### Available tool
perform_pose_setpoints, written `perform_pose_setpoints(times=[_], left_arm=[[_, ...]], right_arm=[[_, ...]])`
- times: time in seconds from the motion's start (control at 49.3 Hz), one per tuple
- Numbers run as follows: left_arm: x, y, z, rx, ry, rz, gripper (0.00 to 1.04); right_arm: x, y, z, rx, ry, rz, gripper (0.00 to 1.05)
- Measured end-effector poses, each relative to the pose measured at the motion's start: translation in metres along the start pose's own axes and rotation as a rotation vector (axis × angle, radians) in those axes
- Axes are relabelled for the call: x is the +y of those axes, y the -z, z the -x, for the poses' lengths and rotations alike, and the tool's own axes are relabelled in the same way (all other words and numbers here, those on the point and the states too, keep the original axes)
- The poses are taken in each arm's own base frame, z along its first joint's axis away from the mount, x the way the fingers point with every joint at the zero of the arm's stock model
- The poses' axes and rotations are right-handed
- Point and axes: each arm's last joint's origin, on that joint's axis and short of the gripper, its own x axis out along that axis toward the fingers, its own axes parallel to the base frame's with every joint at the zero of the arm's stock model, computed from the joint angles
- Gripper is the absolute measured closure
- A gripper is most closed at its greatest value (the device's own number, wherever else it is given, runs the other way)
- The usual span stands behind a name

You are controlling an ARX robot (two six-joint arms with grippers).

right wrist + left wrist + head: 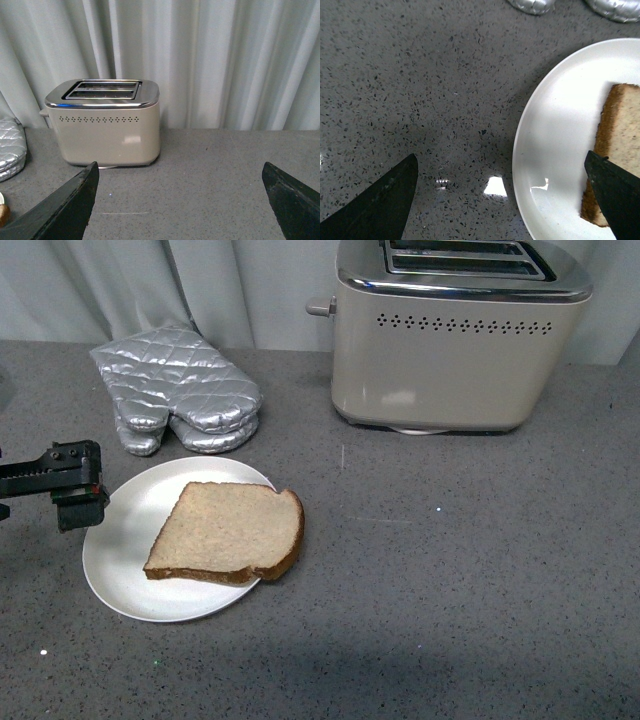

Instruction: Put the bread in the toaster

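From the front, the toaster (460, 345) stands at the far right of the grey speckled counter (450, 580). Its two slots face up and its knob sticks out on the left side. A pale curtain (250, 285) hangs behind it. Far left lies a pair of silver quilted oven mitts (180, 390). Nearer, a white plate (130, 540) holds the bread (228, 532), which lies flat with its rounded crust pointing right and just overhanging the plate's rim. The left gripper (78, 490) hovers at the plate's left edge, apart from the slice. The toaster is well apart from the bread.

From the left wrist, the left gripper (500, 200) is spread wide and grasps nothing. One dark finger (385, 205) is over bare counter, and the other finger (615, 200) is over the plate (555, 130) at the crust of the bread (625, 130). Whether it touches the slice I cannot tell.

From the right wrist, the right gripper (177, 205) is also splayed and empty, with both of its fingers (60, 210) above the counter. It faces the toaster (107, 125), which sits well away against the curtain, and a mitt (10, 147) peeks in beside it.
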Motion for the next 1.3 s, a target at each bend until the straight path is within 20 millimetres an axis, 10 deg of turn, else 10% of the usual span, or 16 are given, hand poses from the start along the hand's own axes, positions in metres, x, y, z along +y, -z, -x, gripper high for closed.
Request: perform_pose_setpoints(times=[0.162,0.812,1.299], left_arm=[[0.0,-0.001,-0.02,0.068,0.015,-0.016,0.07],[-0.004,0.007,-0.033,0.214,0.09,0.02,1.02],[-0.037,-0.005,-0.008,0.209,0.264,0.176,1.02]], right_arm=[[0.0,0.0,0.0,0.0,0.0,0.0,0.1],[0.0,0.0,0.0,0.0,0.0,0.0,0.1],[0.0,0.0,0.0,0.0,0.0,0.0,0.1]])
